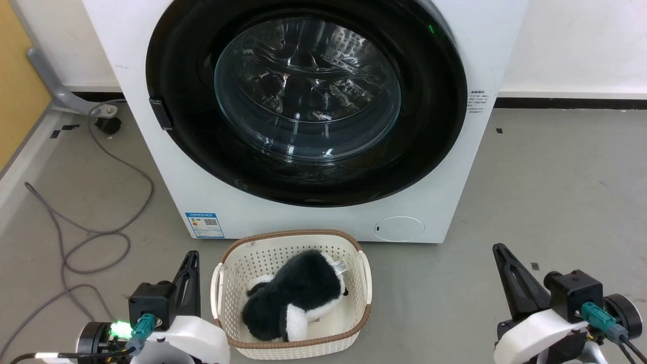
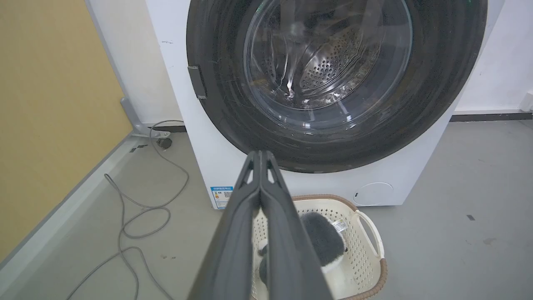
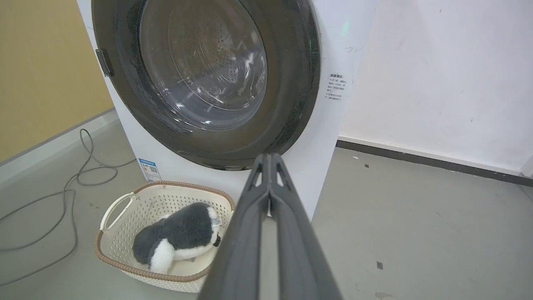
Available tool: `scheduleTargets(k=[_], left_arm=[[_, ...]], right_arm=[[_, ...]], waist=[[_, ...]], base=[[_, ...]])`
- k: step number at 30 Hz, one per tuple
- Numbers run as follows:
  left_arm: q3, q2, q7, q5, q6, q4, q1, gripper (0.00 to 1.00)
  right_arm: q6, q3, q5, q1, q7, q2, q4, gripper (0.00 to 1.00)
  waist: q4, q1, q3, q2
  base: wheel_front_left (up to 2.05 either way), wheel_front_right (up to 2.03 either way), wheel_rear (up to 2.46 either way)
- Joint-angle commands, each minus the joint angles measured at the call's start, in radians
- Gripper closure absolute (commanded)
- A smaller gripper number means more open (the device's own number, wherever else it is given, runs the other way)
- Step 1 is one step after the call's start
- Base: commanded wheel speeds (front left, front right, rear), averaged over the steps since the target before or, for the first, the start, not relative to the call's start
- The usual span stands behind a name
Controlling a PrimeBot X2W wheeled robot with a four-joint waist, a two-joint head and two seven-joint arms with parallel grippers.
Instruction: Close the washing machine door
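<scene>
The washing machine door (image 1: 303, 188) lay flush on the washing machine (image 1: 151, 172), with its latch (image 1: 160, 114) at 9 o'clock. I read the left gripper (image 1: 191, 259) and right gripper (image 1: 500, 251) as closed and empty. I judged that pressing beside that latch would confirm engagement.

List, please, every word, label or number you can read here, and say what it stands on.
No text is legible.
Blue label low on the washing machine front: too small to read.
Dark print right of the washing machine door: blurred.
White tag on the plush toy: too small.
</scene>
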Motion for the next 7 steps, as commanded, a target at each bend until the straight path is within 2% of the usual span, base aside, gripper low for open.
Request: scheduleTargets(k=[1,7], left_arm=[[0.002,-0.001,0.000,0.003,-0.005,-0.005,-0.010,1.00],[0.002,-0.001,0.000,0.003,-0.005,-0.005,-0.010,1.00]], right_arm=[[-0.001,0.001,-0.008,0.009,0.001,0.005,-0.006,1.00],[-0.001,0.001,-0.008,0.009,0.001,0.005,-0.006,1.00]], waist=[[0.000,-0.0001,0.000,0.0000],[0.000,-0.0001,0.000,0.0000]], base=[[0.00,0.00,0.00],[0.00,0.00,0.00]])
